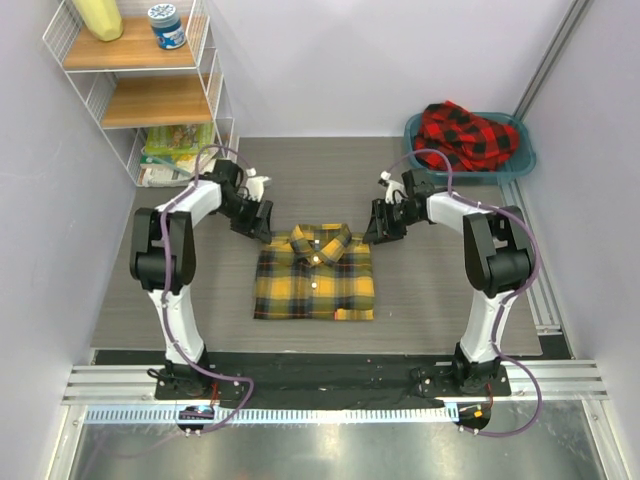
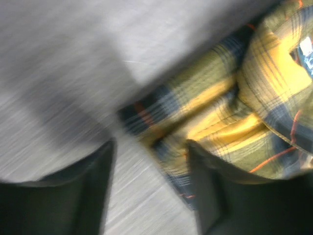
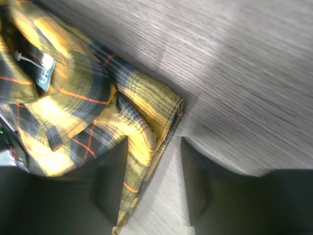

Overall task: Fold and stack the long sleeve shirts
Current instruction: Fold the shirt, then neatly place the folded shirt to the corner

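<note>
The yellow-and-black plaid flannel shirt (image 1: pixel 314 275) lies folded into a compact rectangle at the centre of the grey wood-grain table (image 1: pixel 430 290). Its collar faces the far side and its button placket faces up. The red-and-black plaid flannel shirt (image 1: pixel 465 135) sits crumpled in the teal plastic basin (image 1: pixel 522 163) at the far right corner, well apart from the folded shirt. A white wire shelf unit (image 1: pixel 205 75) with wooden boards stands at the far left corner.

Left arm: the left gripper (image 1: pixel 255 222) is positioned just beside the far left corner of the yellow shirt, near the collar. In the left wrist view, which is blurred, the two dark fingers (image 2: pixel 73 200) are spread wide apart. The gap between them shows bare table and the shirt's corner edge. Nothing is clamped between them.

Right arm: the right gripper (image 1: pixel 380 225) is positioned just beside the far right corner of the same shirt, opposite the left gripper. In the right wrist view, the fingers (image 3: pixel 208 188) are likewise spread apart. A folded edge of the yellow fabric runs into the gap, and one finger overlaps the cloth while the other is over bare table. The fabric is not pinched.

The top view does not show whether either gripper touches the shirt.
</note>
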Motion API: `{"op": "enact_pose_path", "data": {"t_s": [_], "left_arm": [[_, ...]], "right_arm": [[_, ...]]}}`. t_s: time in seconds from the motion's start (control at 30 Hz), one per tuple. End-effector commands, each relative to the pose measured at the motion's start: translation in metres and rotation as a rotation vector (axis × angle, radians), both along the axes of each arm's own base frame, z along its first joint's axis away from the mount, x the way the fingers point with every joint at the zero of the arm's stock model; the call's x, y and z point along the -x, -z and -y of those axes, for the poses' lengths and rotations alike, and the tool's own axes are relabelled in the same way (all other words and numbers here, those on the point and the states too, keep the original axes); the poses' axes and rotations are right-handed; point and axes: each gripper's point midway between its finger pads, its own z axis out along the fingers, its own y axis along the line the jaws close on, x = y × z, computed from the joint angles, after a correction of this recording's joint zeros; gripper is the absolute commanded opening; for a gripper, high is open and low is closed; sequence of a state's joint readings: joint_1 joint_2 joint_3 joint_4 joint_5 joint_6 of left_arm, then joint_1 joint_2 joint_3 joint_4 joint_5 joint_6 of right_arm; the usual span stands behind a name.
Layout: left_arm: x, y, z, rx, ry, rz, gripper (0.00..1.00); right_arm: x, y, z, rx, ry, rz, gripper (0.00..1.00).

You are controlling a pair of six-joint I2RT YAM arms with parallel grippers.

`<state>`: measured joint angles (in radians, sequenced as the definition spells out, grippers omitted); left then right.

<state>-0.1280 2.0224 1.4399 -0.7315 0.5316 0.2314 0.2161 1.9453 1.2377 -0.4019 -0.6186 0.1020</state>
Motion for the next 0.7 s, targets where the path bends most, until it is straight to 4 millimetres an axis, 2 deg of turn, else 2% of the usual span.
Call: {"op": "enact_pose_path", "data": {"t_s": [0.0, 0.03, 0.07, 0.1, 0.13, 0.17, 0.2, 0.23, 0.27, 0.3, 0.33, 0.37, 0.4, 0.43, 0.47, 0.5, 0.53, 0.57, 0.6, 0.63, 0.67], "left_arm": [[-0.032, -0.092, -0.022, -0.091, -0.105, 0.333, 0.75], [-0.03, -0.108, -0.027, -0.145, -0.117, 0.396, 0.82], [-0.021, -0.153, -0.019, -0.156, -0.108, 0.528, 0.93], [-0.011, -0.164, -0.017, -0.179, -0.104, 0.569, 0.99], [-0.005, -0.18, -0.016, -0.183, -0.117, 0.623, 1.0], [0.01, -0.215, -0.007, -0.138, -0.12, 0.721, 1.0], [0.015, -0.22, -0.003, -0.104, -0.149, 0.75, 1.0], [0.025, -0.229, 0.001, -0.028, -0.254, 0.718, 1.0], [0.035, -0.241, 0.004, 0.033, -0.277, 0.721, 1.0], [0.052, -0.238, 0.015, 0.077, -0.212, 0.667, 1.0], [0.066, -0.239, 0.03, 0.158, -0.204, 0.591, 1.0], [0.075, -0.234, 0.037, 0.164, -0.229, 0.538, 1.0], [0.085, -0.22, 0.04, 0.113, -0.263, 0.476, 1.0], [0.106, -0.21, 0.067, 0.09, -0.216, 0.443, 1.0], [0.108, -0.201, 0.067, 0.026, -0.297, 0.443, 1.0], [0.117, -0.181, 0.071, -0.021, -0.319, 0.413, 1.0], [0.132, -0.171, 0.086, -0.028, -0.285, 0.397, 1.0], [0.136, -0.159, 0.09, -0.03, -0.326, 0.362, 1.0], [0.139, -0.129, 0.084, -0.101, -0.348, 0.326, 1.0], [0.141, -0.115, 0.086, -0.124, -0.37, 0.311, 1.0], [0.147, -0.091, 0.084, -0.154, -0.406, 0.261, 1.0]], "right_arm": [[-0.025, -0.082, 0.006, -0.075, 0.069, 0.167, 0.67], [-0.022, -0.104, 0.01, -0.081, 0.07, 0.213, 0.89], [-0.022, -0.118, 0.019, -0.078, 0.082, 0.245, 0.99], [-0.021, -0.128, 0.026, -0.06, 0.089, 0.28, 1.0], [-0.017, -0.137, 0.032, -0.038, 0.079, 0.308, 1.0], [-0.013, -0.158, 0.039, -0.03, 0.08, 0.369, 1.0], [-0.011, -0.165, 0.043, -0.006, 0.085, 0.396, 1.0], [-0.005, -0.169, 0.046, 0.009, 0.075, 0.407, 1.0], [0.001, -0.179, 0.048, 0.012, 0.08, 0.431, 1.0], [0.004, -0.179, 0.05, 0.019, 0.088, 0.432, 1.0], [0.009, -0.18, 0.05, 0.017, 0.089, 0.426, 1.0], [0.012, -0.18, 0.05, 0.011, 0.099, 0.416, 1.0], [0.018, -0.179, 0.051, 0.009, 0.107, 0.41, 1.0], [0.021, -0.176, 0.051, 0.006, 0.112, 0.401, 1.0], [0.024, -0.176, 0.051, -0.003, 0.122, 0.391, 1.0], [0.029, -0.169, 0.051, 0.0, 0.125, 0.374, 1.0], [0.029, -0.166, 0.052, 0.002, 0.133, 0.368, 1.0], [0.032, -0.164, 0.051, -0.001, 0.139, 0.355, 1.0], [0.035, -0.161, 0.051, -0.006, 0.149, 0.339, 1.0], [0.036, -0.159, 0.051, -0.011, 0.153, 0.328, 1.0], [0.037, -0.157, 0.051, -0.012, 0.158, 0.323, 1.0]]}}
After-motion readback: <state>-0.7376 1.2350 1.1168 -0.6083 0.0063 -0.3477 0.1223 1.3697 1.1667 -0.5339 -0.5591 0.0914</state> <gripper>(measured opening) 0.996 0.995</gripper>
